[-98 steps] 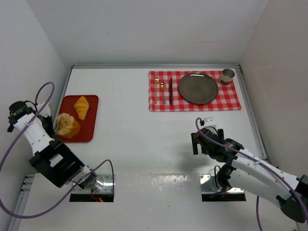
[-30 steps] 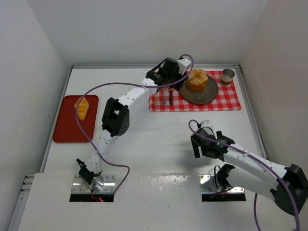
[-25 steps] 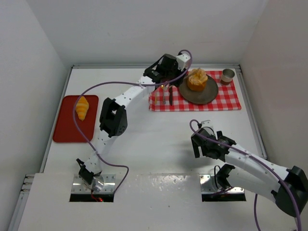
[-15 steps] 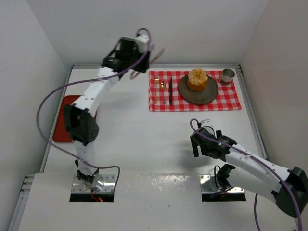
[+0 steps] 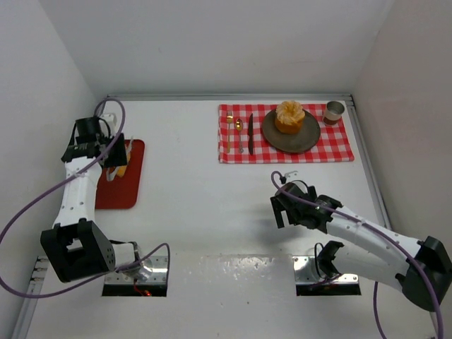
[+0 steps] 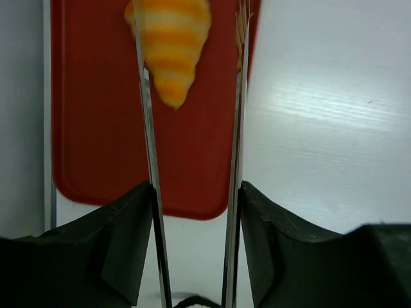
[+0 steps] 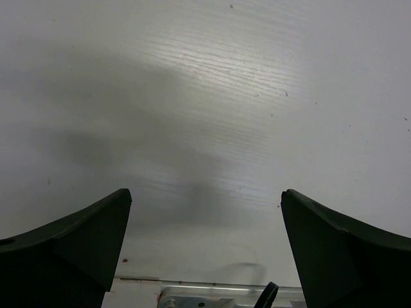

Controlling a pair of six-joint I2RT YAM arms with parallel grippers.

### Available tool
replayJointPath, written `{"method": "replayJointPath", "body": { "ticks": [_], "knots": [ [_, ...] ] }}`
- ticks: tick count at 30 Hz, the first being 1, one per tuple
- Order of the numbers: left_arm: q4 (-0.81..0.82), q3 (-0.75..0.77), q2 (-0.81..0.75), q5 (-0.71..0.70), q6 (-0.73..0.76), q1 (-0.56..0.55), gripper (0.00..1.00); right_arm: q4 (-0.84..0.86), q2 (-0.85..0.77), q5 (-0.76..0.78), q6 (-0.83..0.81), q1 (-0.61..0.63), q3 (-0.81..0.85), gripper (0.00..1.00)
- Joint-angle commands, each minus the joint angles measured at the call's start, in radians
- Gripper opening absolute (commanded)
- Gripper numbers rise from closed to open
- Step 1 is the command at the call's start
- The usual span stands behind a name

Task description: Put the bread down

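Over the red tray (image 6: 96, 128), the left tool (image 6: 190, 25) stands open, flanking the croissant (image 6: 170, 45), apparently not touching; right tool (image 7: 205, 192) gapes empty above desk (image 7: 205, 77).

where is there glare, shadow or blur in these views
Top external: evenly lit and sharp, with a glare patch on the table between the arm bases. Left wrist: croissant and red tray crisp, the dark bases of the fingers softer. Right wrist: a broad soft shadow on the table, the dark fingers slightly blurred.

bread roll (image 5: 289, 116) now on plate (image 5: 298, 143), left claw (image 6: 190, 13) back over croissant (image 6: 171, 54)
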Motion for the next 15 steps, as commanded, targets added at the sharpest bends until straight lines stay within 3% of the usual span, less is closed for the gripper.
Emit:
{"method": "replayJointPath", "body": {
  "ticks": [1,15],
  "knots": [
    [0.012,-0.04,-0.04,0.028,0.029,0.067,0.59,0.033,0.013,-0.005,-0.01,0.025,0.059,1.0],
    [0.042,-0.084,-0.012,0.017,0.062,0.148,0.6,-0.05,-0.043,0.027,0.027,0.055,0.083,1.0]
  ]
}}
